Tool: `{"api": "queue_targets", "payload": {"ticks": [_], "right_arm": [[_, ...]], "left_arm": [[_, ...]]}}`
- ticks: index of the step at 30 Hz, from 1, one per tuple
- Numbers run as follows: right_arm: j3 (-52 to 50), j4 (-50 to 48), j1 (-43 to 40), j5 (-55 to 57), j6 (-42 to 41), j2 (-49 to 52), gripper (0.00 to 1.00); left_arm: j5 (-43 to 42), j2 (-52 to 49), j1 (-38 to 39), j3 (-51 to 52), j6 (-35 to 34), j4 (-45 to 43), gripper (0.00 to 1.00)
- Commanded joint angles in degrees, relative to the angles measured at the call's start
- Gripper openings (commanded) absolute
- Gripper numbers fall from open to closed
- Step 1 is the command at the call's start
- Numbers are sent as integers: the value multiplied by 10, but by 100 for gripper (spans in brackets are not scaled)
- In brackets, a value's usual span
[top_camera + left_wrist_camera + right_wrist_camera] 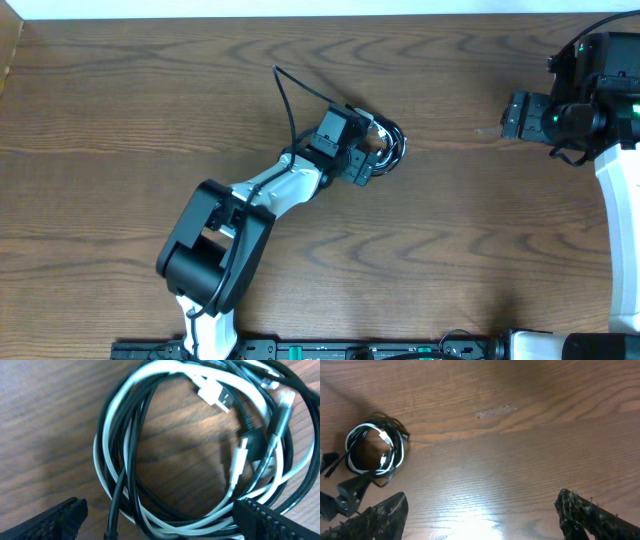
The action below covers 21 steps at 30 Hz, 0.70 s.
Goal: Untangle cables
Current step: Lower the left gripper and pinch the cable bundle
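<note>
Cables (131,445) coiled on table (450,250); left fingers (55,520) spread wide over coil.

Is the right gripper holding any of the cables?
No, the right gripper stands open and empty, well apart from the cables.

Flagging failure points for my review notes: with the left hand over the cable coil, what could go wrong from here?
1. The open left hand spans most of the coil of cables; closing here could pinch black and white strands together and lift the bundle intact.
2. The white plug lies among the loops, so a pull might snag it.
3. The right hand sits far away, open; nothing pins the coil, which may drag.
</note>
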<state>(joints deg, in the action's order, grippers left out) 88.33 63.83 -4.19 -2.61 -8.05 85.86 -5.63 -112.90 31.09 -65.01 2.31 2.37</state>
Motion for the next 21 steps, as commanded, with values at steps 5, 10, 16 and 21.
{"api": "queue_targets", "payload": {"ticks": [5, 10, 16, 21], "right_arm": [[-1, 0, -3, -2, 9, 4, 90], [-1, -1, -3, -1, 9, 4, 91], [-1, -2, -3, -2, 9, 4, 92], [-1, -1, -3, -2, 9, 4, 92]], "left_arm": [[8, -20, 0, -12, -10, -3, 75], [8, -20, 0, -12, -32, -5, 8], [7, -7, 0, -12, -61, 4, 8], [7, 31, 0, -12, -61, 12, 8]]}}
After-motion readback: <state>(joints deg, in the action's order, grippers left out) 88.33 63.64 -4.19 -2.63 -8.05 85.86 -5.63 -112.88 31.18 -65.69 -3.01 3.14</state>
